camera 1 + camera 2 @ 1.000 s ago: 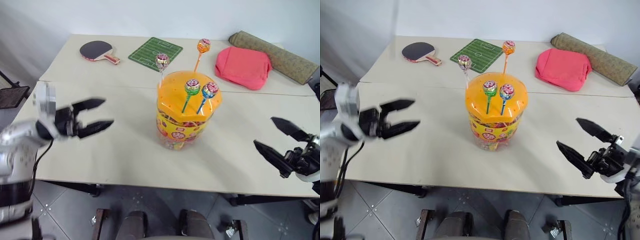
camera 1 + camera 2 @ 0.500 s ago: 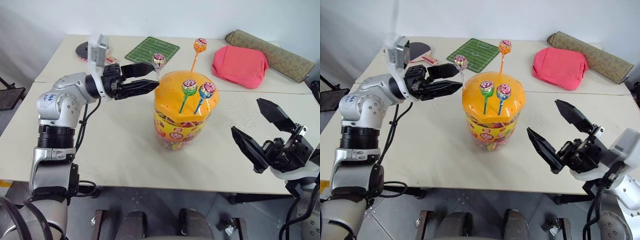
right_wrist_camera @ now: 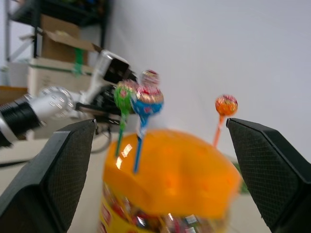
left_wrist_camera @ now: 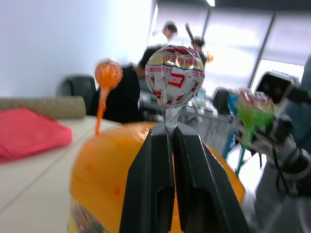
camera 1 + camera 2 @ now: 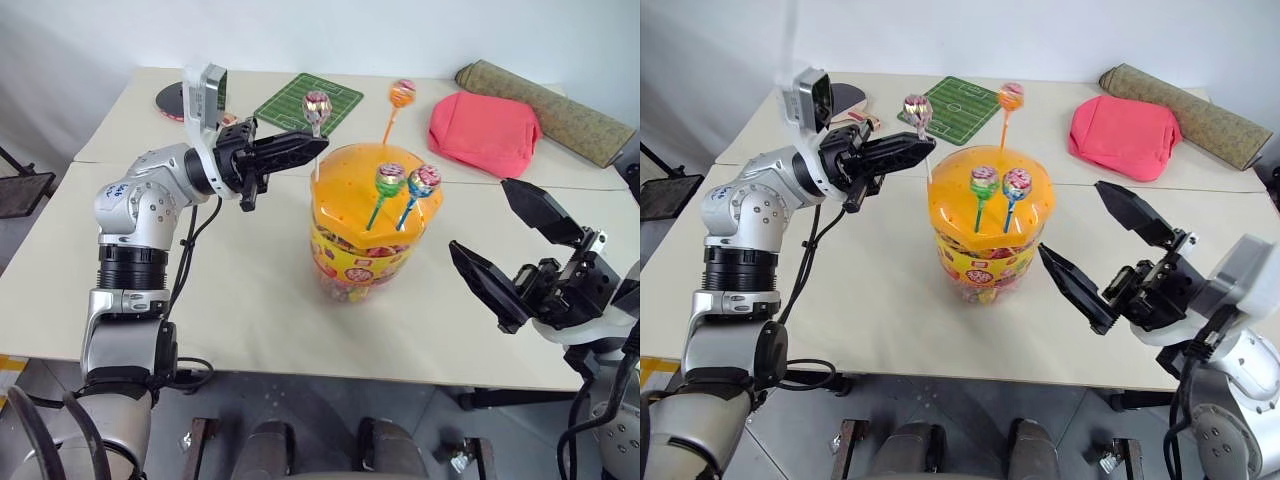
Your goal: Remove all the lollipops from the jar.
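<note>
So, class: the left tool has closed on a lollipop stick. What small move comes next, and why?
Probably lift the left tool straight up: it is shut on the white-stick lollipop, whose stick still stands in the jar lid, so a vertical pull should free it.

We see the jar [image 5: 985, 235] mid-table with 4 lollipops [image 5: 984, 181] standing in its orange lid; the left gripper [image 5: 923, 145] is clamped on the white one's stick; the right gripper [image 5: 1100, 250] gapes wide beside the jar.

Silver-jointed arms with black cables, black two-fingered left hand [image 5: 310, 148].
</note>
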### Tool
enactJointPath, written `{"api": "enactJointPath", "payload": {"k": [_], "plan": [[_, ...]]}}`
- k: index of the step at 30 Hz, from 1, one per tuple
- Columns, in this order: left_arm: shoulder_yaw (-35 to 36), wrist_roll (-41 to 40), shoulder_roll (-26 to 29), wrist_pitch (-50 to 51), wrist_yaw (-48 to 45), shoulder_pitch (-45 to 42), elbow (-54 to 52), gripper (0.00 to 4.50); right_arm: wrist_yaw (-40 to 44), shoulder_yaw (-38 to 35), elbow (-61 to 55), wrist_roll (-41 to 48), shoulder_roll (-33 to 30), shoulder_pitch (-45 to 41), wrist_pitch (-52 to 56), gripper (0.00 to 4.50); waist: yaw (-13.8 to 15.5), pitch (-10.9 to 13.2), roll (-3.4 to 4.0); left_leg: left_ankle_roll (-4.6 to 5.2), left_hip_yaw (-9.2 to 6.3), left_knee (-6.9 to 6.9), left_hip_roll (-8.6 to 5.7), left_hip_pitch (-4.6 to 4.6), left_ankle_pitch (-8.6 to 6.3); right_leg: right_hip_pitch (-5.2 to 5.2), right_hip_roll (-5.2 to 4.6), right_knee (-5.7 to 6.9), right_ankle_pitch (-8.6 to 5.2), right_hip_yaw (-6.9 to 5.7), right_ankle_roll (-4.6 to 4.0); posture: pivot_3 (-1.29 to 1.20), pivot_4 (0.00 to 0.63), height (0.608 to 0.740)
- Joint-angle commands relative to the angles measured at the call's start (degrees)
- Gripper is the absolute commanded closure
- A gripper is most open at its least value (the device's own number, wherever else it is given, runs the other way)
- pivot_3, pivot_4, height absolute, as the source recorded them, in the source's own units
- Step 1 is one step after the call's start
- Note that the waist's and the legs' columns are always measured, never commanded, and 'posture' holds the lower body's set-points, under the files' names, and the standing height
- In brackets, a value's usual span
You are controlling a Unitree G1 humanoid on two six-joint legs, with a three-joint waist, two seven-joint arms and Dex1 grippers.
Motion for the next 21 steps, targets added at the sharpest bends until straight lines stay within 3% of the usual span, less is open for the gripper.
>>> {"api": "enactJointPath", "payload": {"k": [1, 7, 10, 12, 16, 19, 21], "plan": [[7.56, -3.38, 1.05, 1.25, 7.11, -3.94, 2.69, 4.4, 2.62, 0.95, -0.74, 2.93, -1.97, -2.06, 0.88, 0.0, -0.12, 0.01, -0.02, 0.01, 0.0, -0.01, 0.0, 0.0, 0.0, 0.0, 0.0, 0.01, 0.0, 0.0, 0.0, 0.0, 0.15, 0.74], [5.91, 4.9, 14.39, 4.44, 10.61, 3.27, 3.92, 4.4, 14.81, 0.59, 4.48, 6.13, -9.36, -4.07, 3.79, 0.0, -1.47, 0.02, -0.01, 0.0, 0.14, -0.38, 0.02, 0.29, -0.01, 0.0, 0.02, 0.03, 0.0, 0.06, 0.0, 0.0, 0.15, 0.74], [2.12, 11.34, 25.73, 7.37, 8.43, 20.32, -2.02, 4.4, 24.8, -0.99, 10.48, 4.97, -15.15, -3.38, 5.37, 0.0, -1.62, 0.03, -0.01, 0.02, 0.12, -0.31, 0.01, 0.19, -0.02, 0.0, 0.0, -0.03, 0.01, 0.05, 0.02, 0.0, 0.15, 0.74], [2.03, 12.81, 29.66, 9.4, 9.76, 30.88, -7.23, 4.4, 30.27, -1.1, 13.24, 3.08, -18.34, -2.1, 5.53, 0.0, -2.22, 0.02, -0.01, 0.09, 0.32, -0.34, 0.04, 0.33, -0.19, -0.01, 0.0, -0.05, 0.02, 0.19, 0.03, 0.0, 0.15, 0.74], [7.01, 11.64, 29.07, 13.83, 15.94, 41.22, -13.52, 4.4, 35.54, -0.09, 16.71, 0.52, -20.05, -1.48, 4.47, 0.0, -0.24, 0.24, -0.43, 0.12, 0.13, 0.0, 0.16, 0.03, -0.31, -0.05, 0.04, -0.05, 0.01, 0.08, 0.03, 0.0, 0.15, 0.74], [6.61, 12.63, 29.13, 14.07, 16.62, 46.33, -17.28, 4.4, 36.56, 0.0, 18.13, -0.73, -19.21, -1.77, 4.49, 0.0, 0.2, 0.21, -0.43, 0.12, 0.0, 0.18, 0.09, 0.0, -0.34, 0.06, -0.03, -0.07, 0.03, 0.15, 0.05, 0.0, 0.15, 0.74], [6.73, 12.06, 28.62, 14.52, 16.7, 48.51, -19.51, 3.97, 36.73, -0.34, 18.88, -1.35, -18.58, -1.85, 4.21, 0.0, 0.12, 0.21, -0.41, 0.16, 0.0, 0.14, 0.05, 0.07, -0.37, 0.05, -0.07, -0.14, 0.04, 0.25, 0.07, 0.0, 0.15, 0.74]]}}
